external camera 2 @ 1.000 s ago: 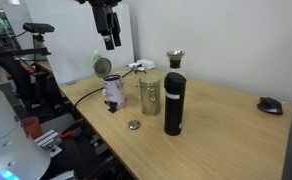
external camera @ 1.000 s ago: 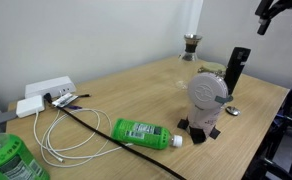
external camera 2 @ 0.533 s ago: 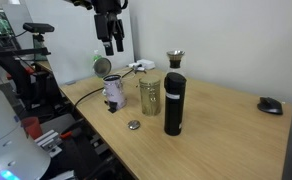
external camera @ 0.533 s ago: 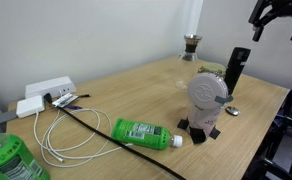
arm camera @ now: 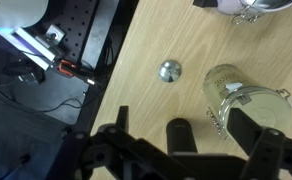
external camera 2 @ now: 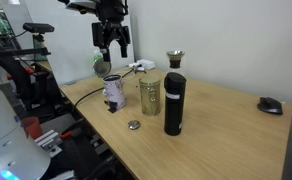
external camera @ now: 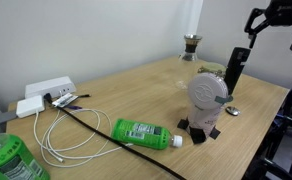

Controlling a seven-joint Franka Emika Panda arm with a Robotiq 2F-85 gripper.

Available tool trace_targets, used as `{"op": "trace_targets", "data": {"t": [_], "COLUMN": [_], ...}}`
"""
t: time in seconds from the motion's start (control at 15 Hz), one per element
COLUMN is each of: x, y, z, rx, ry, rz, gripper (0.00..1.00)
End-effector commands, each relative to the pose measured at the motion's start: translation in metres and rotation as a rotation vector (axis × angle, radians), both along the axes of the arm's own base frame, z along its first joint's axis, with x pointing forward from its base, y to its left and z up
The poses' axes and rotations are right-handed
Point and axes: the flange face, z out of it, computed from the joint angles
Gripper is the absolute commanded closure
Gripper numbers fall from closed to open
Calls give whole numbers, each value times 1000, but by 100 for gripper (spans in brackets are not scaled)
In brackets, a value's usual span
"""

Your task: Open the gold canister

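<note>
The gold canister [external camera 2: 149, 95] stands upright on the wooden table between the pale pink jar with an open round lid [external camera 2: 113, 92] and a tall black tumbler [external camera 2: 174, 102]. In the wrist view the canister [arm camera: 236, 93] lies at right, seen from above, with a wire clasp on its lid. In an exterior view it is mostly hidden behind the pink jar [external camera: 208, 95]. My gripper [external camera 2: 114, 38] hangs open and empty in the air, well above the table and apart from the canister. It also shows at the top right of an exterior view [external camera: 276, 22]. Its dark fingers [arm camera: 251, 130] frame the bottom of the wrist view.
A small metal disc [arm camera: 169, 70] lies near the table edge in front of the canister. A glass coffee carafe [external camera 2: 174, 58] stands at the back. A green bottle [external camera: 144, 132] lies on its side. Cables and a white power strip [external camera: 44, 92] are nearby, and a mouse [external camera 2: 270, 104] lies further off.
The gripper has come lower and turned about its axis, so its spread fingers now face the cameras. The objects on the table have not moved.
</note>
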Motion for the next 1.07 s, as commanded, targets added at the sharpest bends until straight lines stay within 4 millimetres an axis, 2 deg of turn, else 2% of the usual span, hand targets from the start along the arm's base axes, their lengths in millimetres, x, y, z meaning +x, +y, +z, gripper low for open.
{"op": "trace_targets", "data": {"t": [0.0, 0.33, 0.4, 0.93, 1.0], "x": [18, 40, 37, 38, 40], "y": [-8, -21, -16, -15, -18], "z": [-24, -49, -42, -42, -46], "rx": [34, 47, 40, 42, 49], "ry": [-31, -160, -129, -134, -136], "rz": [-194, -375, -316, -316, -359], "gripper": [0, 0, 0, 0, 0]}}
